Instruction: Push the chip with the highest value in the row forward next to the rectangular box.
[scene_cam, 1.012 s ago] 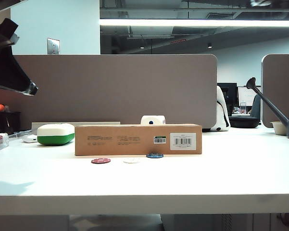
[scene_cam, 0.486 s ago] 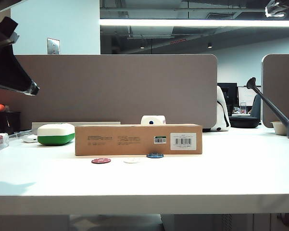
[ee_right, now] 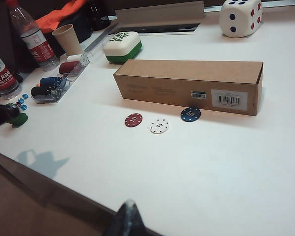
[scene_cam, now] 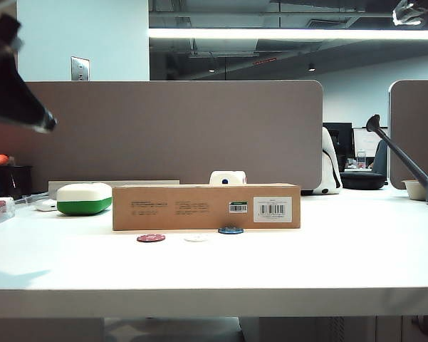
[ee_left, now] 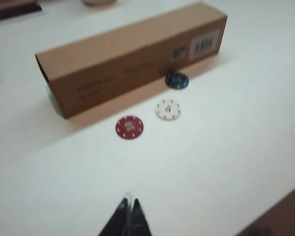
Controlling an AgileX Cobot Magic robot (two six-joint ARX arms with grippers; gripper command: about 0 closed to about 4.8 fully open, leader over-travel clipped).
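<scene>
The blue chip [ee_right: 190,114], marked 50, lies close against the front face of the rectangular box [ee_right: 186,83], under its barcode label. In the exterior view the chip [scene_cam: 230,230] sits further back than the white chip [scene_cam: 196,238] and the red chip [scene_cam: 150,238]. The left wrist view shows the chip [ee_left: 177,80] at the foot of the box [ee_left: 132,56]. My left gripper [ee_left: 129,201] is shut and empty, high above the table's left side [scene_cam: 47,122]. Raised at the upper right [scene_cam: 413,11], my right gripper [ee_right: 128,204] is shut and holds nothing.
A green-and-white case [ee_right: 121,46] stands left of the box and a large die [ee_right: 240,17] behind it. A chip rack [ee_right: 59,83], a paper cup [ee_right: 71,39] and bottles [ee_right: 37,42] crowd the left edge. A watering can [scene_cam: 406,160] is at the far right.
The left arm has risen slightly at the upper left. The right gripper has barely moved. The chips and box have not moved.
</scene>
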